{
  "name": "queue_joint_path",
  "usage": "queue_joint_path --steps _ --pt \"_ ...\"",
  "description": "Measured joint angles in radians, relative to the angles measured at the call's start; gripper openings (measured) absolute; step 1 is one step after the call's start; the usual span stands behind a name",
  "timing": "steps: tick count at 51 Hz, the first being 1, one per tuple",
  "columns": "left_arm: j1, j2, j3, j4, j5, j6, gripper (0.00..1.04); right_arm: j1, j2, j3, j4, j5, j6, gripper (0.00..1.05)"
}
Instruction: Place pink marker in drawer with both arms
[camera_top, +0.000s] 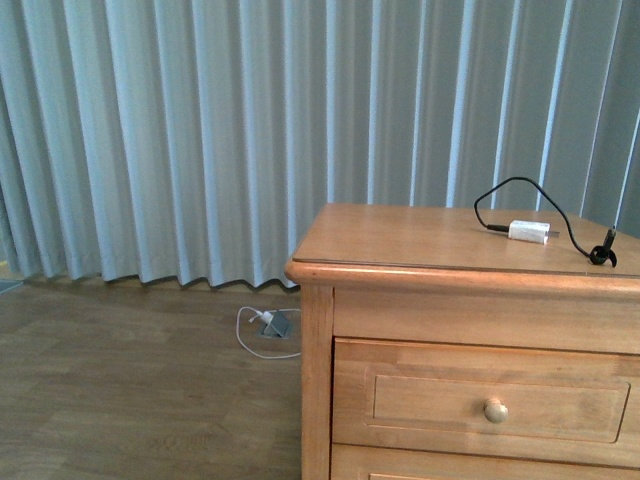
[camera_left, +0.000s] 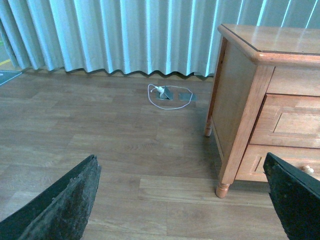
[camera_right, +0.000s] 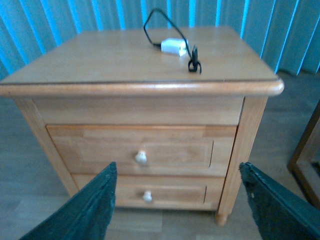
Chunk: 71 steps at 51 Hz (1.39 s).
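The pink marker is not in any view. The upper drawer (camera_top: 500, 405) of the honey wooden cabinet is shut, with a round knob (camera_top: 495, 410); it also shows in the right wrist view (camera_right: 145, 150) and partly in the left wrist view (camera_left: 295, 125). My left gripper (camera_left: 185, 200) is open and empty, above the wooden floor to the cabinet's left. My right gripper (camera_right: 180, 205) is open and empty, in front of the cabinet and apart from it. Neither arm shows in the front view.
A white charger plug (camera_top: 528, 231) with a black cable (camera_top: 520, 190) lies on the cabinet top (camera_top: 400, 240). The lower drawer (camera_right: 150, 192) is shut. A white cable and small grey object (camera_top: 268, 325) lie on the floor by the pale curtain (camera_top: 200, 130).
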<state>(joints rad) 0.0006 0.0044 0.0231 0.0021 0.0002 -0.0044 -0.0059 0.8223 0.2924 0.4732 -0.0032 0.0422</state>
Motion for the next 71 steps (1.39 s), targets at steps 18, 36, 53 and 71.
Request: queue_joint_path --steps 18,36,53,71 --pt "0.0 0.0 0.0 0.0 0.0 0.0 0.99 0.002 -0.198 -0.177 0.03 0.003 -0.038 0.02" --pt "0.0 0.0 0.0 0.0 0.0 0.0 0.99 0.002 -0.383 -0.246 -0.085 0.003 -0.039 0.01" --pt "0.0 0.0 0.0 -0.001 0.0 0.0 0.99 0.002 -0.507 -0.287 -0.154 0.003 -0.039 0.01" --pt "0.0 0.0 0.0 -0.001 0.0 0.0 0.99 0.003 -0.621 -0.288 -0.269 0.003 -0.039 0.01"
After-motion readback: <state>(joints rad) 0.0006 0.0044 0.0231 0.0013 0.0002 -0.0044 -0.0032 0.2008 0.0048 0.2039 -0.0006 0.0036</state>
